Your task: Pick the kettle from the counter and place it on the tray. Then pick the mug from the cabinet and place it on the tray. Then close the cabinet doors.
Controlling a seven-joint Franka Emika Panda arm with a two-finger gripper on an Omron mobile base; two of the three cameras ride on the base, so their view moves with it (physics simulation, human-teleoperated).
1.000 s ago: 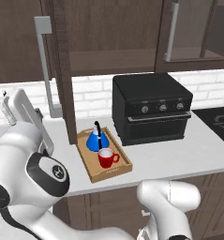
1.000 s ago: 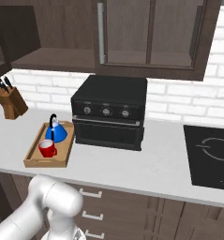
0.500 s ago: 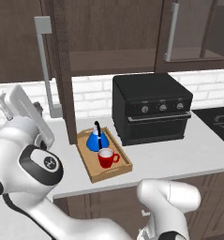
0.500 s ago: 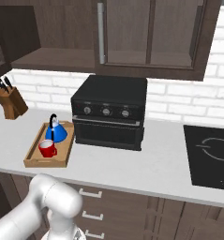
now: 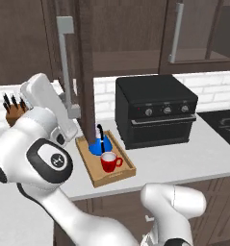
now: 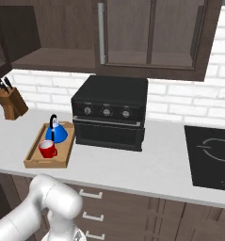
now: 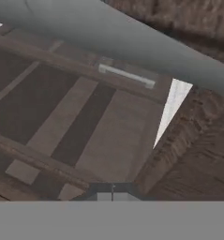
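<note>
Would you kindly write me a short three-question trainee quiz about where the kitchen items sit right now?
1. True or false: the kettle sits on the tray.
2. Which is closer to the knife block: the mug or the kettle?
3. What stands right beside the tray: A) black oven, B) a sink, C) a fridge?

Key: 1 true. 2 the kettle. 3 A.

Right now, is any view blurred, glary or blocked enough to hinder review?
Left base view: the white arm covers the lower left, but the tray stays visible. Right base view: even, soft light, no glare. Hand view: a close grey bar handle looks smeared.
</note>
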